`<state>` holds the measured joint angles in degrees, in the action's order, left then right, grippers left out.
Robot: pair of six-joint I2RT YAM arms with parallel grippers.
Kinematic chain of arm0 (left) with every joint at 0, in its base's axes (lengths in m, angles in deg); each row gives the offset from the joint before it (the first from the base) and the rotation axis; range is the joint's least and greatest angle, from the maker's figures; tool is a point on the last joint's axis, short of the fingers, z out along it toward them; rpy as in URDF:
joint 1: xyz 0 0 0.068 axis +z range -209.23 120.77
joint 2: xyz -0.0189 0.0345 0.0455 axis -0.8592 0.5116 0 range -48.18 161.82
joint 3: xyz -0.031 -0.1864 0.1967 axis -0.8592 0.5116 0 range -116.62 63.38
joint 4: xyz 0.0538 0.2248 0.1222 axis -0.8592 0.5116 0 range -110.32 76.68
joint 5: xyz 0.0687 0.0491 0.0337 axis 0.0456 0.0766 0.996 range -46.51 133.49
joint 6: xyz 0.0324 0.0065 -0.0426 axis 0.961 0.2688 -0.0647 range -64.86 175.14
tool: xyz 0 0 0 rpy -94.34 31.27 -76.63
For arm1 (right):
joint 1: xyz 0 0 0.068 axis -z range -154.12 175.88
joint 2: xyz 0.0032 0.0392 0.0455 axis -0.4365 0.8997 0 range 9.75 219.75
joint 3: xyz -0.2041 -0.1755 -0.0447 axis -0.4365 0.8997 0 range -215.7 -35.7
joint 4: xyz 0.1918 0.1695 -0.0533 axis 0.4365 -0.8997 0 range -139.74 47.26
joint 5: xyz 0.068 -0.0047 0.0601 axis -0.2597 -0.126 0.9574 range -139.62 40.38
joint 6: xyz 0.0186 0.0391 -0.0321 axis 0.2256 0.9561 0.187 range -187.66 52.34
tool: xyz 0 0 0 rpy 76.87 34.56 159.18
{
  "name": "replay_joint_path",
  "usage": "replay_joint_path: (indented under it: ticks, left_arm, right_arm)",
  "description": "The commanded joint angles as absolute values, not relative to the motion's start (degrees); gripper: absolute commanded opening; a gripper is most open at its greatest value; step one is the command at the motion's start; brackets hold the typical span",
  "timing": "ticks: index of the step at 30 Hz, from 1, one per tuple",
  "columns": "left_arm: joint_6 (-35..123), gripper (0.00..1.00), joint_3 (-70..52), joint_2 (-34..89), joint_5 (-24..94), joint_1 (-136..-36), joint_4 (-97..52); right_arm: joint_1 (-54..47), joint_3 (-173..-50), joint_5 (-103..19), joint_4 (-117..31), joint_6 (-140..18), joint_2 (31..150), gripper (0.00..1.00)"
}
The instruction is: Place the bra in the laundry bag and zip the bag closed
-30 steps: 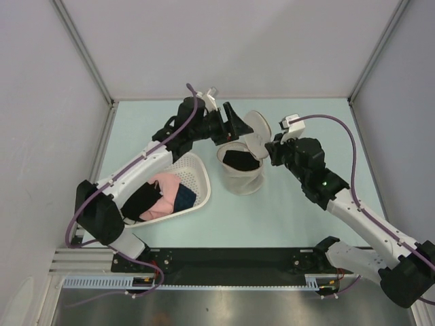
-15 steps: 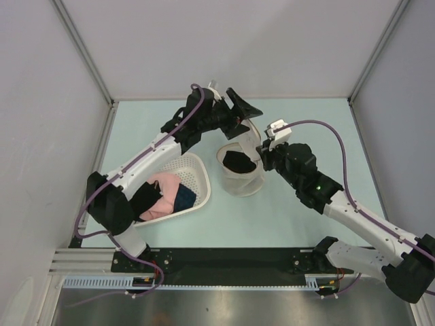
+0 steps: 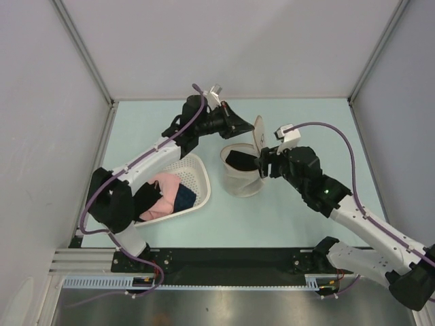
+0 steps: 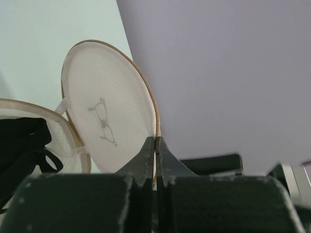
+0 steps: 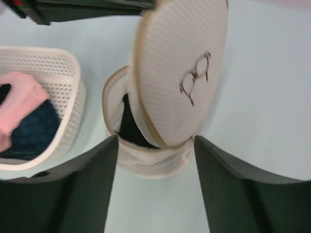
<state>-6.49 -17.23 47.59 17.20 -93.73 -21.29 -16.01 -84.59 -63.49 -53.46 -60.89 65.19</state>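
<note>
**Task items.** The laundry bag (image 3: 241,182) stands on the table (image 3: 292,217) near its middle, mouth open upward. Its lid (image 3: 259,133) is raised nearly upright at the far right of the rim, and a dark logo (image 5: 194,77) shows on the face turned to the right arm. The bra (image 3: 237,161) lies inside the bag body, below the rim, with a thin strap loop visible in the left wrist view.

**Left pincer** (image 4: 155,145). Clenched on the lid's tan zip edge, fingers pressed together with the rim between them.

**Right pincer** (image 5: 155,138). Released, fingers spread wide. In its wrist view they frame the bag body on either side. Contact with the mesh cannot be told.

**Surroundings.** A white perforated basket (image 3: 198,168) sits just beside the bag on the left, with a narrow strip of table between them. It holds a pink garment (image 3: 163,185), a navy cloth (image 3: 185,198) and a black cloth (image 3: 139,202).

**Obstructions.** The raised lid stands between the two pincers. The left arm reaches over the basket's far end.
</note>
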Motion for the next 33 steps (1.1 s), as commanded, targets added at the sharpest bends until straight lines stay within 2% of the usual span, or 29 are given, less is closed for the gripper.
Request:
replay_joint_path:
  ticks: [1, 3, 5, 7, 8, 11, 13, 17, 21, 27, 28, 32, 33]
  left_arm:
    - [-0.4, 0.0, -14.0, 49.9, -0.9, -90.6, -35.4]
    - [0.9, 0.0, -12.4, 51.8, -3.9, -89.9, -38.0]
    - [1.4, 0.0, -11.2, 52.5, -7.6, -88.6, -41.1]
    - [2.7, 0.0, -10.6, 53.9, -11.6, -87.2, -42.5]
    - [3.0, 0.0, -10.8, 54.6, -13.4, -86.7, -43.7]
    - [3.1, 0.0, -11.2, 57.5, -17.1, -84.7, -45.0]
    - [0.0, 0.0, -9.7, 58.8, -18.3, -83.4, -48.4]
    - [-7.7, 0.0, -6.5, 59.8, -20.4, -81.6, -61.3]
    - [-9.3, 0.0, -5.1, 60.1, -20.6, -81.3, -62.7]
    - [-11.0, 0.0, -4.0, 59.7, -21.5, -81.2, -65.1]
    - [-11.1, 0.0, -4.0, 59.7, -21.7, -81.2, -65.1]
    - [-11.0, 0.0, -3.6, 59.2, -22.1, -81.2, -65.2]
    - [-11.2, 0.0, -3.5, 59.1, -22.0, -81.2, -65.6]
  right_arm:
    - [-7.0, -86.3, -54.3, -63.3, -47.8, 61.6, 0.75]
    - [0.9, -85.3, -45.0, -65.4, -43.7, 60.9, 0.8]
    - [6.1, -84.3, -37.3, -65.4, -41.9, 60.5, 0.92]
    - [14.1, -82.0, -30.3, -61.3, -39.5, 61.8, 0.98]
    - [16.7, -81.3, -22.1, -57.0, -38.5, 63.1, 0.99]
    - [22.1, -78.7, -12.1, -48.2, -33.1, 69.2, 0.99]
    - [22.7, -77.5, -10.2, -44.7, -31.0, 74.0, 0.99]
    - [22.5, -74.7, -5.6, -31.1, -25.6, 81.2, 0.96]
    - [21.7, -72.5, -4.1, -20.6, -22.1, 86.4, 0.88]
    - [20.3, -70.8, -4.6, -12.3, -20.0, 92.0, 0.68]
    - [20.4, -70.4, -4.5, -10.9, -19.5, 92.5, 0.61]
    - [20.1, -70.2, -4.5, -5.7, -17.7, 96.0, 0.57]
    - [19.6, -70.4, -4.3, -5.2, -17.6, 96.7, 0.54]
